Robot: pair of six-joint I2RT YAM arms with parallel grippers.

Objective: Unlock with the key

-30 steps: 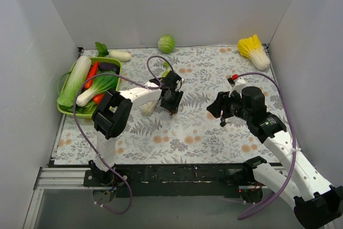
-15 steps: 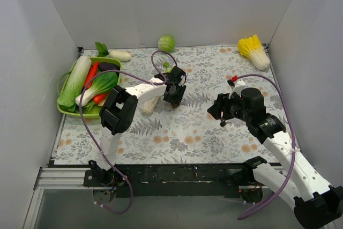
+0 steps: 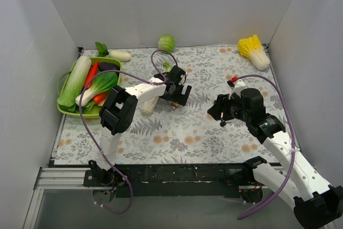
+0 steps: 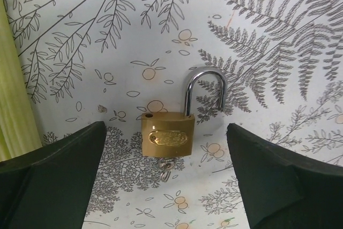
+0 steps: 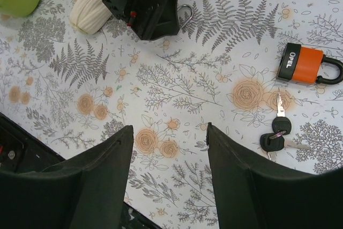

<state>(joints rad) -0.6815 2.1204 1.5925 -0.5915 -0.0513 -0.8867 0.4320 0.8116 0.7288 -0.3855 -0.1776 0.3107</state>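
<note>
The brass padlock [image 4: 168, 134] lies flat on the fern-printed table cover [image 4: 257, 4] with its shackle open: one leg sits in the body and the other stands free beside it. The left gripper [image 3: 176, 99] hangs right over it. Its two black fingers [image 4: 56, 178] are spread wide to either side of the padlock, touching nothing and holding nothing. A small silvery bit shows at the padlock's bottom edge; what it is I cannot tell. The key [image 5: 280, 126], one of a pair with black heads and short metal blades, lies well apart from the brass padlock on the right arm's side, just beside an orange-and-black padlock [image 5: 303, 65]. The right gripper [image 5: 170, 135] hovers above the cover on that same side, also well apart from the brass padlock, jaws wide and empty. A pale ridged vegetable [image 5: 90, 13] lies near the brass padlock, on the side away from the keys.
</note>
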